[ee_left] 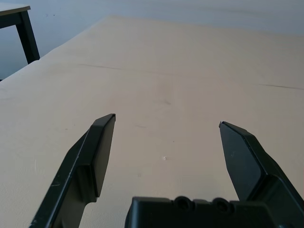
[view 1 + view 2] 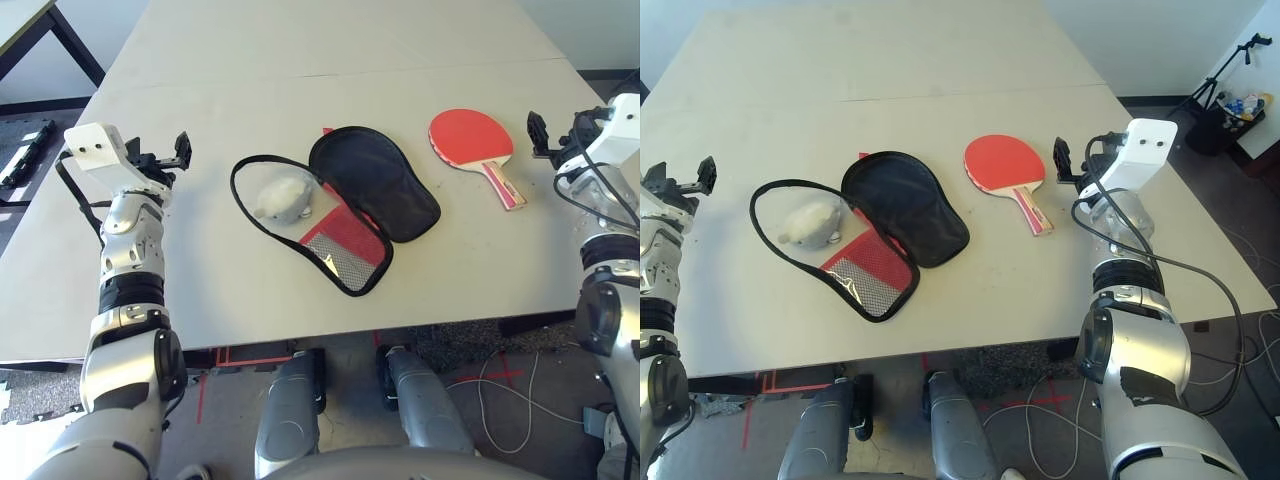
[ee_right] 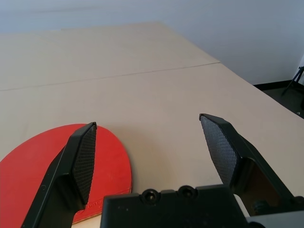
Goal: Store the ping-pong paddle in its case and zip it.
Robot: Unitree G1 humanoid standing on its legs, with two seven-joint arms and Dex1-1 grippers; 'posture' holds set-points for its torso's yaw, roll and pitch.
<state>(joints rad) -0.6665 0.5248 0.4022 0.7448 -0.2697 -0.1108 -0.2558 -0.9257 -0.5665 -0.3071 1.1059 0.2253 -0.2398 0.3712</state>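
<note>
The paddle (image 2: pixel 471 137) lies flat on the surface (image 2: pixel 300 80), just beside the right end effector (image 3: pixel 147 142), which is wide apart and empty. Its wooden handle is pointed toward the robot. The soft case (image 2: pixel 345 200) is spread open nearby. The left end effector (image 1: pixel 166 147) is also apart, farther off.
</note>
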